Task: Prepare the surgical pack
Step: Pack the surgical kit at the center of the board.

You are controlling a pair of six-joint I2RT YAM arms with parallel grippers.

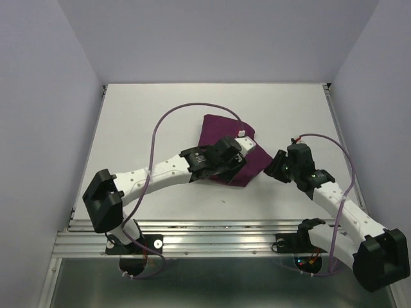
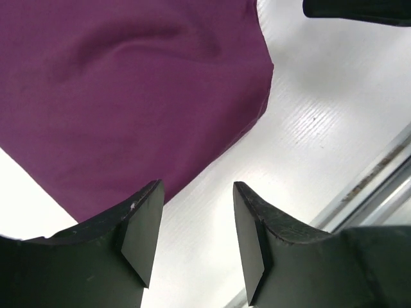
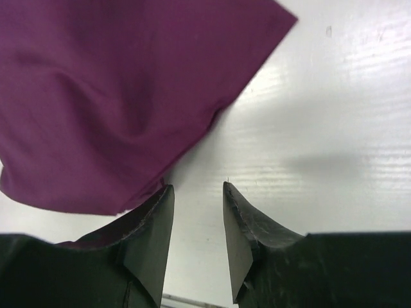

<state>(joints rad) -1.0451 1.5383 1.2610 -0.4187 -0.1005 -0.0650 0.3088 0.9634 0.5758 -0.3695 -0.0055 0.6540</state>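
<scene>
The wrap [image 1: 215,131], folded mid-frame, looks soft and light, probably best pinched at its lower-right edge; left gripper [image 2: 198,186] and right gripper [image 3: 198,187] gape empty.

A white table [image 1: 141,109] – one thing lies directly on it, a folded deep-purple cloth wrap [image 1: 215,131], near its middle

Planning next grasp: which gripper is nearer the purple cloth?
Left. The left gripper hangs over the cloth near its edge; the right gripper just off its right corner.
</scene>
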